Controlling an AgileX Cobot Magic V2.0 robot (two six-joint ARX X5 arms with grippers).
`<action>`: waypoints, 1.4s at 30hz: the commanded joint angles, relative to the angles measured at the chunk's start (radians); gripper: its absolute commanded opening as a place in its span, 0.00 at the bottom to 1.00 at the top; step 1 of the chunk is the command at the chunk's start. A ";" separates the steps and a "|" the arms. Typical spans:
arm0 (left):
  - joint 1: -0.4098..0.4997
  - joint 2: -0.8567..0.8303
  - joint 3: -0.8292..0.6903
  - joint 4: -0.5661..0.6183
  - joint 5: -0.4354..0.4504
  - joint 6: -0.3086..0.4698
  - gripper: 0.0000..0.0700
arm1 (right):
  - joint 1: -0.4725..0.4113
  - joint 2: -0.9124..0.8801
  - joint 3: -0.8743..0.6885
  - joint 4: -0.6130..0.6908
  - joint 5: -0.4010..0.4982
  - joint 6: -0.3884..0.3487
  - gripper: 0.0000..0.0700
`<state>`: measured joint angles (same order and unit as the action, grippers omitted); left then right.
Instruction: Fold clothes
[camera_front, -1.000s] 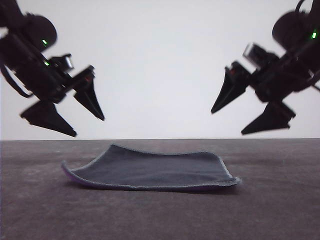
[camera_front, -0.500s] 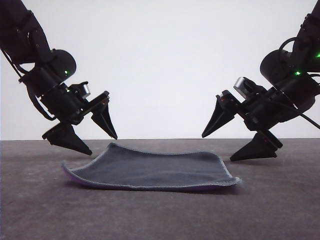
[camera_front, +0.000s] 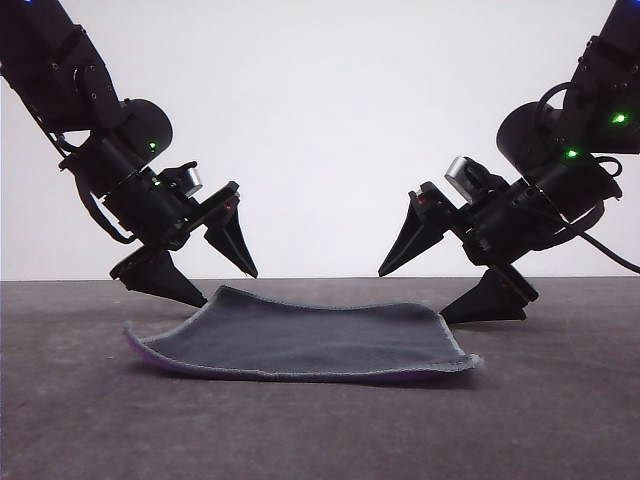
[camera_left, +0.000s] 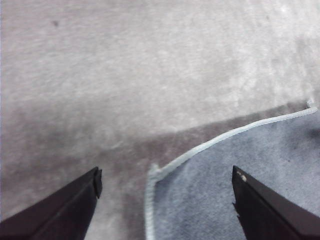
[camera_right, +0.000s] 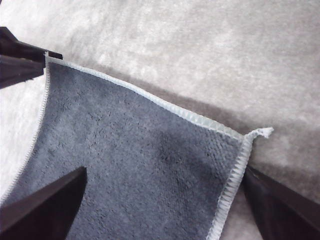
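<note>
The clothes (camera_front: 310, 340) are one small square cloth lying flat on the table, dark grey face up, with a purple underside showing at its near left edge. My left gripper (camera_front: 230, 289) hangs open just above the cloth's far left corner (camera_left: 151, 171), and that corner lies between its fingers (camera_left: 75, 200). Over the far right corner (camera_right: 247, 135) my right gripper (camera_front: 412, 298) is open too, its fingers (camera_right: 45, 205) straddling the cloth (camera_right: 140, 155). Neither gripper holds anything.
The cloth rests on a dark grey felt-like table (camera_front: 550, 400) with free room on every side. Behind it is a plain white wall (camera_front: 320, 120). A fingertip of the left gripper (camera_right: 20, 55) shows at the cloth's other far corner.
Both arms have come down and moved inward, from high above the table to just over the cloth's two far corners. The cloth has not moved.
</note>
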<state>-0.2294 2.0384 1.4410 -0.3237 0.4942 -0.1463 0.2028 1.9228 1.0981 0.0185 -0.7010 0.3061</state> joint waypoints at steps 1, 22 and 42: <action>-0.007 0.029 0.023 0.008 0.004 0.000 0.73 | 0.005 0.028 0.019 0.003 0.002 0.020 0.88; -0.033 0.029 0.023 0.010 -0.004 0.002 0.00 | 0.010 0.032 0.019 0.030 0.033 0.017 0.19; -0.012 0.011 0.023 -0.066 0.105 0.066 0.00 | -0.018 0.031 0.021 0.033 -0.189 0.007 0.01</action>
<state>-0.2428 2.0392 1.4410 -0.3771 0.5832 -0.1158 0.1866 1.9270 1.0988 0.0521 -0.8625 0.3187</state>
